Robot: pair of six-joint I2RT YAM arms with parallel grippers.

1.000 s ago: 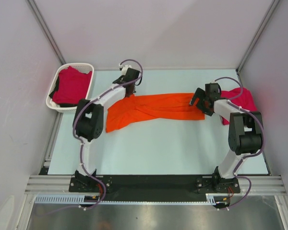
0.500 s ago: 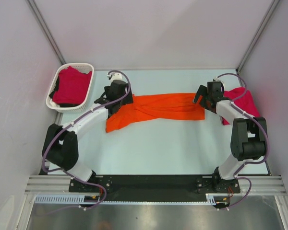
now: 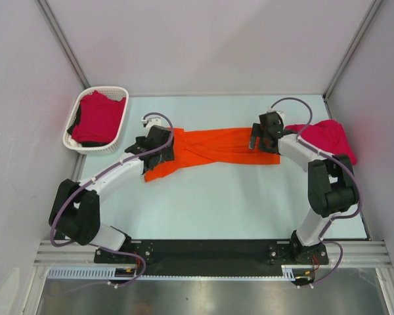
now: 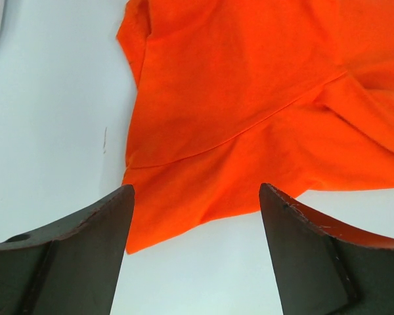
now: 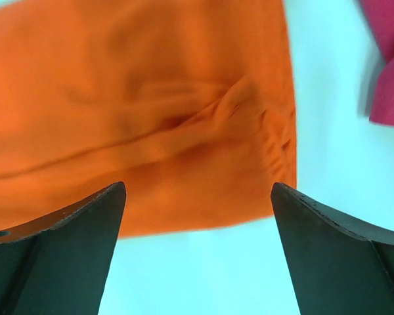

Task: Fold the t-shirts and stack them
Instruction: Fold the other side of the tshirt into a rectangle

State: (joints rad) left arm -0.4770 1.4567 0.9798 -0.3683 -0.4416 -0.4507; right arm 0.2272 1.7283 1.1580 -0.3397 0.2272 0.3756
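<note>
Broadly, the pale blue-green tabletop (image 3: 217,203) carries the bright orange cloth t-shirt (image 3: 213,147) in its far half. The shirt is drawn out in a long, twisted band whose long axis runs left to right, well apart from the arm bases.

At the far left corner sits the white plastic lattice basket (image 3: 73,121) with a crimson-pink cloth t-shirt (image 3: 98,118) heaped in it. A second crimson-pink t-shirt (image 3: 325,136) lies folded flat at the far right edge, near the orange one's right end.

The left hand (image 4: 196,190) hangs over the band's left end, where the cloth flares toward the near side. Its fingers stand wide apart with nothing between them, and orange cloth shows below the gap. The right hand (image 5: 198,187) hangs over the right end, equally spread and empty, with the shirt's edge beneath it.

Each arm is thus nearest its own end, though the right hand is moving left along the band while the left hand stays at the left end.
</note>
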